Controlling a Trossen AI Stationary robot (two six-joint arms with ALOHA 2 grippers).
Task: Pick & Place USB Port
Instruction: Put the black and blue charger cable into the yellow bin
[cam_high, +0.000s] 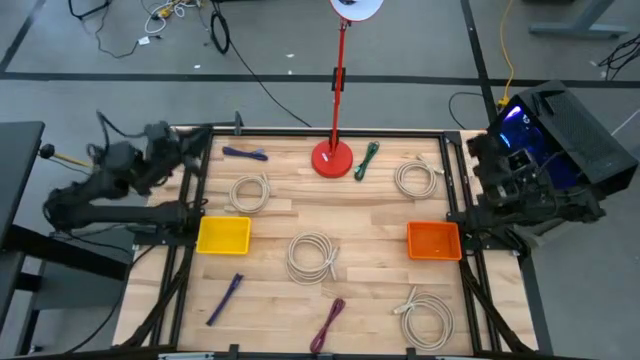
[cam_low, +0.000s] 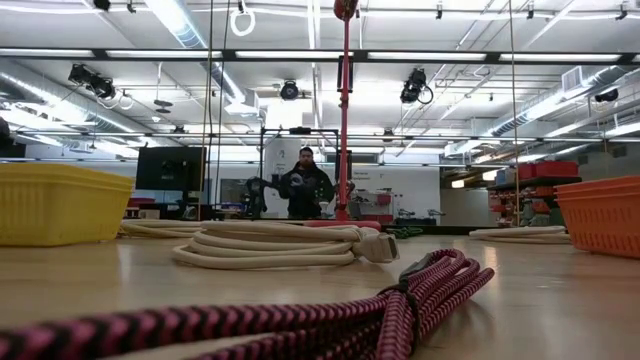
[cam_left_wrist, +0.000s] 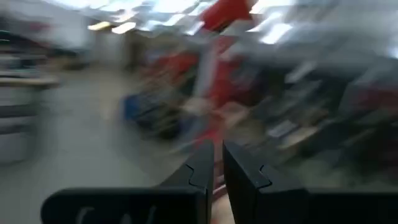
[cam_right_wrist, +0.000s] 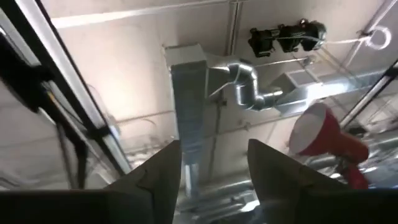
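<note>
Left wrist view blurs everything (beyond the left gripper (cam_left_wrist: 216, 163)).

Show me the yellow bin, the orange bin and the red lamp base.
yellow bin (cam_high: 223, 235), high view, inside floor.
orange bin (cam_high: 434, 241), high view, inside floor.
red lamp base (cam_high: 331, 158), high view, round foot on the table.
</note>
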